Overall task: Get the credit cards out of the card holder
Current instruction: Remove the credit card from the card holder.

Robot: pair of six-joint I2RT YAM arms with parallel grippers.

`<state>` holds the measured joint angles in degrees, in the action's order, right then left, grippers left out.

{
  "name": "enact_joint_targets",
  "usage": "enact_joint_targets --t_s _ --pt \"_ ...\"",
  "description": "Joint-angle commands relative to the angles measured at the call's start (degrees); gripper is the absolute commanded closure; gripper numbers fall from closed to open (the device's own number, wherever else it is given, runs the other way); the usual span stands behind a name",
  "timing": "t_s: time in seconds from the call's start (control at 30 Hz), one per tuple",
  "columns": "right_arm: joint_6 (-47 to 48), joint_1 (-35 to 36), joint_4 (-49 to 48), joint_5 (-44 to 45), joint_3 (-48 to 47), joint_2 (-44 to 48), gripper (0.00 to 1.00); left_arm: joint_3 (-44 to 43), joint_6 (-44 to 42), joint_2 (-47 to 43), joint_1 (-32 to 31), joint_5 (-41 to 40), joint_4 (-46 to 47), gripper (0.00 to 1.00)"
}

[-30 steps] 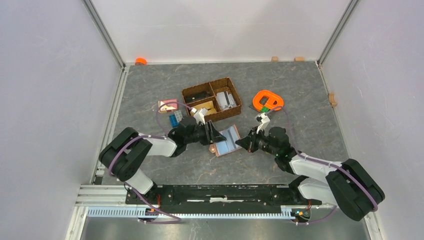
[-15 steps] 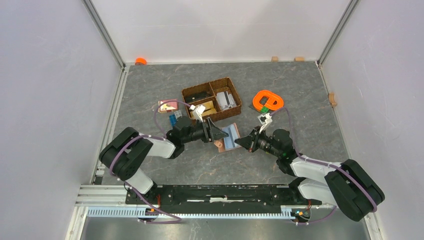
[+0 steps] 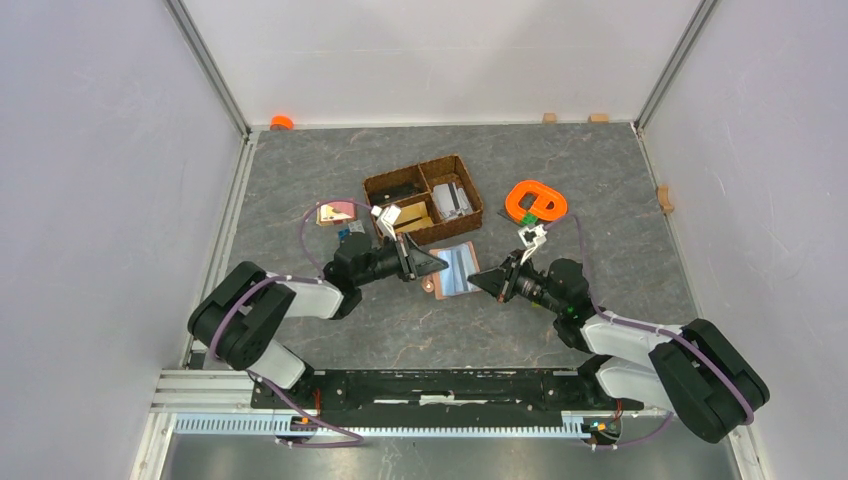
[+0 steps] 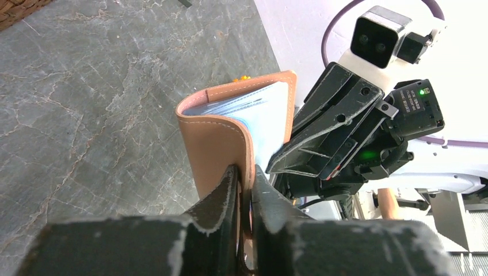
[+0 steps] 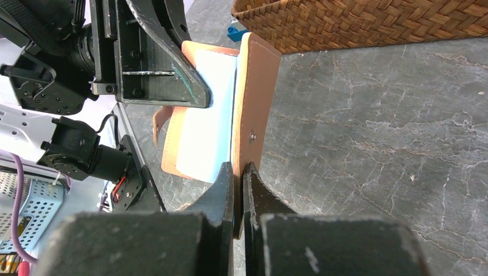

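Note:
The reddish-brown card holder (image 3: 452, 268) is held spread between both grippers well above the table, its pale blue-white sleeves (image 5: 207, 126) facing up. My left gripper (image 4: 246, 175) is shut on the holder's left leather flap (image 4: 216, 138). My right gripper (image 5: 239, 171) is shut on the right flap (image 5: 256, 98), near its snap stud. From above, the left gripper (image 3: 437, 264) and right gripper (image 3: 474, 282) point at each other across the holder. No credit cards stand out from the sleeves. Grey-white flat pieces (image 3: 451, 197) that look like credit cards lie in the basket.
A dark woven divided basket (image 3: 423, 172) stands just behind the holder, and its wall (image 5: 368, 23) is close in the right wrist view. An orange ring (image 3: 535, 202) lies at the right. A pink-and-tan piece (image 3: 336, 212) and a blue block (image 3: 346, 234) lie at the left.
My left gripper opened, then shut on the holder's left flap. The holder has been lifted higher. The right gripper stayed shut on its flap.

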<state>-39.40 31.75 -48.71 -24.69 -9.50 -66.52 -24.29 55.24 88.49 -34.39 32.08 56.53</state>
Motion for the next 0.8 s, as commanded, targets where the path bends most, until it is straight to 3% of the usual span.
enact_joint_targets --t_s 0.0,0.17,0.47,0.63,0.77 --pt "-0.2 0.6 -2.8 -4.2 -0.6 0.1 1.00 -2.1 -1.0 -2.9 -0.8 4.5 2.0 0.90" --pt "0.8 0.6 -2.2 -4.4 -0.9 0.2 0.95 -2.6 -2.1 -3.9 -0.8 4.4 -0.7 0.97" --pt "3.5 0.5 0.6 -1.7 -0.3 4.2 0.61 -4.6 -4.6 -5.5 -0.8 4.7 -7.7 0.98" --pt "2.9 0.4 -2.7 -4.3 0.3 4.6 0.52 -5.1 -4.7 -5.4 -0.9 5.5 -8.6 0.98" --pt "2.8 0.3 -2.9 -4.5 0.3 4.7 0.52 -5.2 -4.8 -5.4 -0.9 5.7 -8.8 0.98"
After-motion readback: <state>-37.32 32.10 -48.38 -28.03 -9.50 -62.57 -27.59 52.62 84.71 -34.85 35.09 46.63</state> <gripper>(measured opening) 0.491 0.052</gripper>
